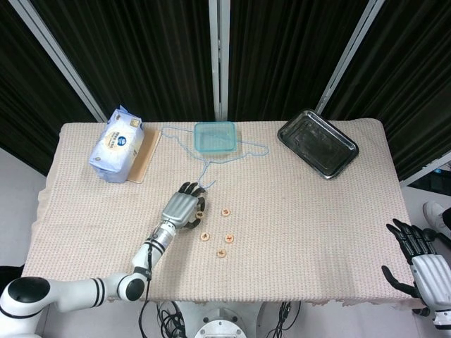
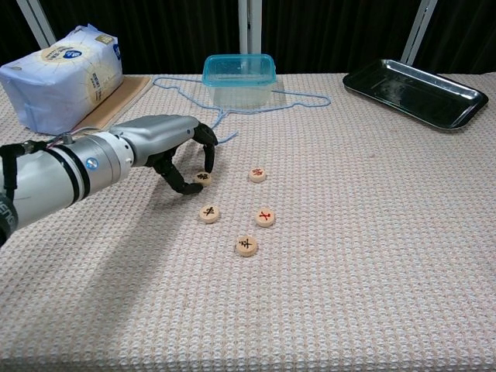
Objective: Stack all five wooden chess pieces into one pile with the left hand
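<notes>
Progress looks slight: none of the five wooden discs sits on another yet, so the whole pile is left to build. Nearest the camera in the chest view lies the front disc [image 2: 246, 246], well short of the left hand's fingers [image 2: 208, 149]. Beyond it come two more, a black-marked disc [image 2: 209, 214] just below the fingertips and a red-marked disc [image 2: 265, 217] off to their right side. Further back, the left hand [image 2: 180, 151] curls over the held disc [image 2: 203, 179], thumb and fingertips closing on its rim; I judge this a pinch, though whether it has left the cloth I cannot tell. A far disc [image 2: 258, 175] rests level with the fingertips, a little apart. All are flat, round, pale wood with carved characters, and should stack steadily if centred. They lie on a coarse woven beige table cloth [image 2: 372, 271]. Past the fingers lies a thin blue clothes hanger, then a translucent lidded plastic box [image 2: 239, 77]. The right hand [image 1: 421, 264] hovers beside the table's right edge, fingers spread, holding nothing.
</notes>
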You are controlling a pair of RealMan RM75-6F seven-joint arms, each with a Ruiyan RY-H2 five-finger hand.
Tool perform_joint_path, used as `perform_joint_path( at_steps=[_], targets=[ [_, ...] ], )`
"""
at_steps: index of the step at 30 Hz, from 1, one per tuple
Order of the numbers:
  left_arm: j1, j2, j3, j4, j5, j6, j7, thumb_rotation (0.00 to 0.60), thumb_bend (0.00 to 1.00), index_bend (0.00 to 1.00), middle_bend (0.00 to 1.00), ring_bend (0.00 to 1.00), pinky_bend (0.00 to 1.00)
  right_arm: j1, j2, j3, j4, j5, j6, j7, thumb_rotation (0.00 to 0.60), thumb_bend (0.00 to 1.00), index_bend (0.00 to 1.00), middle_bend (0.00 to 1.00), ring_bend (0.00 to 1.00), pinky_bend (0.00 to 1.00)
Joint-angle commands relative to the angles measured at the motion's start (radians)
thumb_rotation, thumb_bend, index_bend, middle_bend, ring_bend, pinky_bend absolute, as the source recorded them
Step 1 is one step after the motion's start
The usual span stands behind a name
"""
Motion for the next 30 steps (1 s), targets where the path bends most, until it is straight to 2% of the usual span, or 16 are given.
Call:
perform_joint_path(
  at_steps=[1, 5, 11, 15, 19, 24, 30],
  targets=[
    [-0.001, 0.0, 0.002, -0.002, -0.003, 0.0, 0.001, 0.6, 0.32, 0.5, 0.15, 0.0, 0.0, 0.0, 0.0, 0.0, 0.0, 0.001, -0.001, 0.0, 0.6, 0.3, 0.0, 0.0, 0.0, 0.0],
    [0.001, 0.011, 0.003, -0.028, 0.005, 0.016, 0.004, 0.6, 0.32, 0.5, 0.15, 0.0, 0.0, 0.0, 0.001, 0.001, 0.0, 0.001, 0.001, 0.003, 0.6, 0.3, 0.0, 0.0, 0.0, 0.0],
    [0.025, 0.08, 0.0, -0.17, 0.041, 0.096, 0.025, 0.6, 0.32, 0.5, 0.15, 0.0, 0.0, 0.002, 0.0, 0.001, 0.0, 0.004, -0.005, -0.001, 0.6, 0.3, 0.0, 0.0, 0.0, 0.0],
    [0.049, 0.13, 0.022, -0.285, 0.063, 0.145, 0.056, 0.6, 0.32, 0.5, 0.15, 0.0, 0.0, 0.001, -0.001, -0.001, -0.006, -0.003, -0.004, -0.012, 0.6, 0.3, 0.0, 0.0, 0.0, 0.0],
    [0.068, 0.14, 0.062, -0.341, 0.099, 0.167, 0.065, 0.6, 0.31, 0.51, 0.15, 0.0, 0.0, -0.004, 0.001, 0.0, -0.009, -0.002, 0.006, -0.011, 0.6, 0.3, 0.0, 0.0, 0.0, 0.0],
    [0.08, 0.109, 0.102, -0.33, 0.136, 0.172, 0.064, 0.6, 0.32, 0.51, 0.15, 0.0, 0.0, -0.009, 0.003, 0.001, -0.006, 0.0, 0.016, -0.004, 0.6, 0.3, 0.0, 0.0, 0.0, 0.0],
    [0.08, 0.07, 0.104, -0.271, 0.133, 0.151, 0.041, 0.6, 0.31, 0.51, 0.16, 0.0, 0.0, -0.009, 0.003, 0.0, -0.003, -0.003, 0.014, -0.001, 0.6, 0.3, 0.0, 0.0, 0.0, 0.0]
  ],
)
